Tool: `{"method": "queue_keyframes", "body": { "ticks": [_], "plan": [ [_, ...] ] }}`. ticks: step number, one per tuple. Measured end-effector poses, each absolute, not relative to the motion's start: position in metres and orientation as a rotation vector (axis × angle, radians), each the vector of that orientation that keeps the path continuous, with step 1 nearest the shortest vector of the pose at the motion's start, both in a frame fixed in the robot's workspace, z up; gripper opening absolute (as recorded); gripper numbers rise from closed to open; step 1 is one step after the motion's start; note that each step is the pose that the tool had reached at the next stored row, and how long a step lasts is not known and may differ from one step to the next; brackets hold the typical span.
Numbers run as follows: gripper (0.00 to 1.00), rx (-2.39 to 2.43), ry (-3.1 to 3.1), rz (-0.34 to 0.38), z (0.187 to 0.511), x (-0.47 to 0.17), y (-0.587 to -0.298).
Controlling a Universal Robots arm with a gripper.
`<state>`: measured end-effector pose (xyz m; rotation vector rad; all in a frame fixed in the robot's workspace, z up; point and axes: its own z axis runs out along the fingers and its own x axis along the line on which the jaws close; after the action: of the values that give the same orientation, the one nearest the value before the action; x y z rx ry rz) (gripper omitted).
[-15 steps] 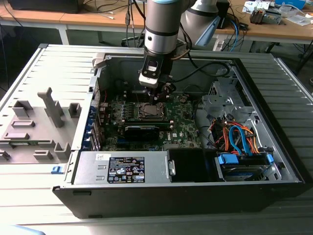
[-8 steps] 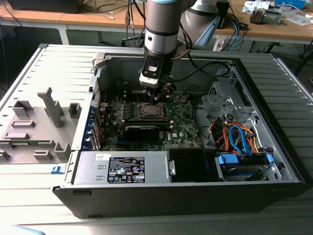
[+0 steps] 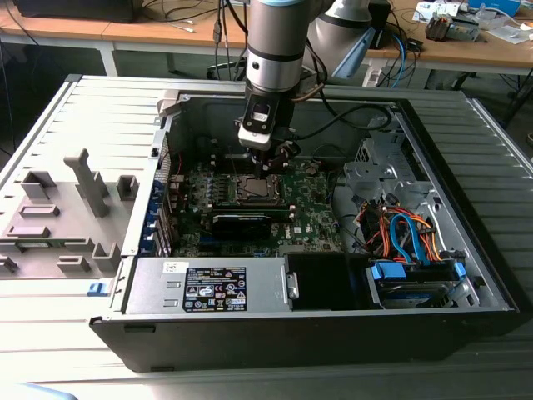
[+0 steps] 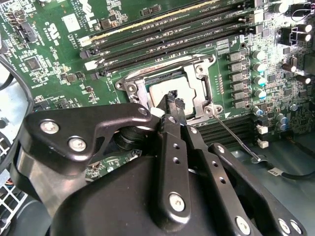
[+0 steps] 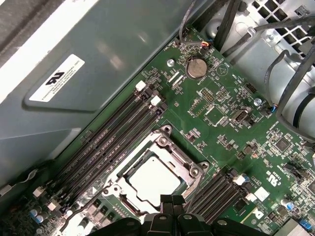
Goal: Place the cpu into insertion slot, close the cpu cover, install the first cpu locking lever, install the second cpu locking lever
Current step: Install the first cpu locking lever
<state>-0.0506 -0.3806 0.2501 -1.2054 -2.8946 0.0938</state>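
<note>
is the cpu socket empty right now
No, the silvery cpu lies in it, framed by the cpu cover.

Robotics lab, set up as a computer-assembly bench

An opened desktop computer case (image 3: 333,325) lies on a grey ribbed metal table (image 3: 50,325), with a robot arm (image 3: 275,42) hanging over its green motherboard (image 3: 312,208). Grey plastic fixtures (image 3: 58,217) sit near the table's edge at the exterior view's left. Beyond its far edge stand wooden desks (image 3: 150,33) strewn with cables (image 3: 191,17) and small electronics (image 3: 450,25).
</note>
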Motion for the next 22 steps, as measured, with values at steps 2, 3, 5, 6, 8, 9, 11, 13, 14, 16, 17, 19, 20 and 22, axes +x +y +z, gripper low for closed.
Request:
{"method": "queue_keyframes", "body": {
  "ticks": [2, 3, 5, 6, 8, 9, 11, 13, 14, 16, 17, 19, 20, 22],
  "plan": [
    [0.11, -1.200, -2.897, 0.094, 0.2502, -0.0506, -0.3806],
    [0.11, -1.198, -2.898, 0.094, 0.2501, -0.0506, -0.3806],
    [0.11, -1.193, -2.900, 0.094, 0.2501, -0.0506, -0.3806],
    [0.11, -1.189, -2.902, 0.094, 0.2501, -0.0506, -0.3806],
    [0.11, -1.180, -2.906, 0.094, 0.2501, -0.0506, -0.3806],
    [0.11, -1.177, -2.907, 0.094, 0.2501, -0.0506, -0.3806],
    [0.11, -1.173, -2.909, 0.094, 0.2501, -0.0506, -0.3806],
    [0.11, -1.169, -2.910, 0.094, 0.2501, -0.0506, -0.3806],
    [0.11, -1.166, -2.912, 0.094, 0.2501, -0.0506, -0.3806],
    [0.11, -1.162, -2.913, 0.094, 0.2501, -0.0506, -0.3806],
    [0.11, -1.160, -2.914, 0.094, 0.2501, -0.0506, -0.3806],
    [0.11, -1.156, -2.916, 0.094, 0.2501, -0.0506, -0.3806],
    [0.11, -1.152, -2.917, 0.094, 0.2501, -0.0506, -0.3806],
    [0.11, -1.148, -2.919, 0.094, 0.2501, -0.0506, -0.3806]
  ]
}}
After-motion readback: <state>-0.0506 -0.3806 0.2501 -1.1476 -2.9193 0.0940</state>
